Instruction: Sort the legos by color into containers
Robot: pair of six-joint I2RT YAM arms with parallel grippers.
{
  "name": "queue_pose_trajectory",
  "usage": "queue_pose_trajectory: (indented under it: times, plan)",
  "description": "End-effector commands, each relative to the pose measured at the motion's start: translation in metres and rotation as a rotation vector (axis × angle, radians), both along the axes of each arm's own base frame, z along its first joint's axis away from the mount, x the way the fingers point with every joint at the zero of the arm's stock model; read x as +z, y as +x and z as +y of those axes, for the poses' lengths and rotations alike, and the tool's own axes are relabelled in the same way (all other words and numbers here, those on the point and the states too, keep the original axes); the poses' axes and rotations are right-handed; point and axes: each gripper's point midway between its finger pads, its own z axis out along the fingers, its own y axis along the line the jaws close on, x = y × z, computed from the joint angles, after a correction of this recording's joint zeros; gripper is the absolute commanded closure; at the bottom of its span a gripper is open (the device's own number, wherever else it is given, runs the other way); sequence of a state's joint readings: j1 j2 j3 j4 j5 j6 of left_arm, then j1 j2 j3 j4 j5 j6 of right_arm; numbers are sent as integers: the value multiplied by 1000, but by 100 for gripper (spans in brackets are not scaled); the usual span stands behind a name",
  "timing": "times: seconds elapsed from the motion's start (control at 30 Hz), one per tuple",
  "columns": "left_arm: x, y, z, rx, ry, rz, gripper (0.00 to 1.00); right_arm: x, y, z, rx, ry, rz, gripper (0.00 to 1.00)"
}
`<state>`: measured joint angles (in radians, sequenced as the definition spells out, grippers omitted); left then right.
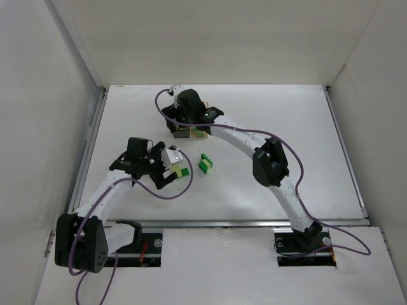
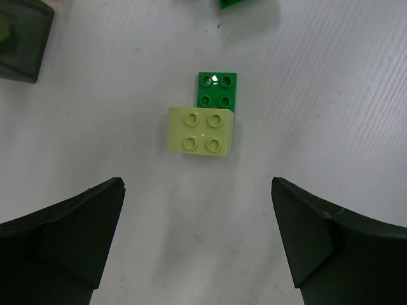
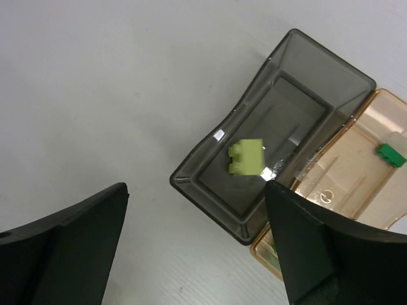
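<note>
My right gripper (image 3: 196, 190) hangs open above the containers, with nothing between its fingers. Below it a pale yellow-green lego (image 3: 247, 157), slightly blurred, lies within the smoky dark grey bin (image 3: 210, 190). The amber bin (image 3: 356, 190) sits against it and holds a dark green lego (image 3: 389, 154). My left gripper (image 2: 197, 184) is open over the table. Just ahead of it a pale lego (image 2: 202, 130) touches a dark green lego (image 2: 217, 89). In the top view the right gripper (image 1: 191, 114) covers most of the bins (image 1: 189, 133).
Two more green legos (image 1: 205, 164) lie mid-table, to the right of the left gripper (image 1: 168, 168). A corner of the dark bin (image 2: 22, 38) shows at the left wrist view's top left. White walls enclose the table on three sides.
</note>
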<state>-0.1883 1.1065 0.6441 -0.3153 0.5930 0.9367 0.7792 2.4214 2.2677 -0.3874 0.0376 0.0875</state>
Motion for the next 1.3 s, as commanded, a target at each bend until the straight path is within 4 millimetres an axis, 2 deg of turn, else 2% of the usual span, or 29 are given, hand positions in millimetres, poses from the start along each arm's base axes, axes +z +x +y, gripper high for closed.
queue_pose_trajectory:
  times: [0.0,0.03,0.1,0.13,0.2,0.23,0.27,0.3,0.37,0.43,0.5,0.6,0.63,0.67,0.7,0.73,0.77,0.83,0.97,1.1,1.23,1.27]
  plan:
    - [15,11,-6,-32,21,-37,0,48,-1,19,40,108,-67,6]
    - [15,16,-8,-22,14,-31,0,60,0,19,40,124,-83,4]
    - [20,19,-11,-22,0,-32,0,73,-1,15,27,128,-97,4]
    - [23,24,-12,-22,-1,-37,0,88,1,8,18,143,-113,4]
    - [25,27,-18,-40,-8,-32,0,96,0,-5,4,139,-111,4]
    - [33,31,-23,-55,-11,-44,2,83,-6,-11,3,113,-84,4]
    - [30,33,-24,-55,-6,-23,7,102,-7,-22,-7,130,-103,4]
    - [29,34,-28,-72,0,-15,13,104,-11,-26,-7,131,-104,4]
    - [25,31,-31,-115,19,27,19,99,-19,-48,-34,94,-99,4]
    - [21,20,-34,-221,48,24,20,94,-23,-62,-53,49,-114,4]
    - [15,7,-33,-272,78,62,11,85,-32,-77,-67,10,-105,4]
    - [1,-2,-37,-305,120,113,6,77,-35,-93,-94,-23,-102,6]
    - [-1,-4,-43,-318,128,123,6,70,-36,-95,-93,-32,-92,6]
    - [-5,-7,-45,-318,128,147,4,74,-37,-97,-102,-28,-102,6]
    - [-3,-3,-49,-294,128,161,4,63,-40,-99,-105,-39,-81,6]
    - [-14,-2,-47,-268,150,200,8,68,-41,-100,-111,-22,-84,6]
    - [-15,3,-51,-235,154,206,12,72,-39,-105,-121,-13,-94,6]
    - [-21,13,-51,-170,157,234,19,64,-43,-109,-120,-27,-80,6]
    - [-19,33,-49,-110,176,179,31,58,-46,-112,-119,-37,-70,7]
    - [-21,26,-48,-137,183,195,40,55,-48,-113,-119,-39,-68,7]
    - [-31,12,-41,-166,209,224,38,51,-50,-114,-119,-45,-62,7]
    - [-31,16,-40,-157,219,207,38,53,-49,-114,-119,-39,-68,7]
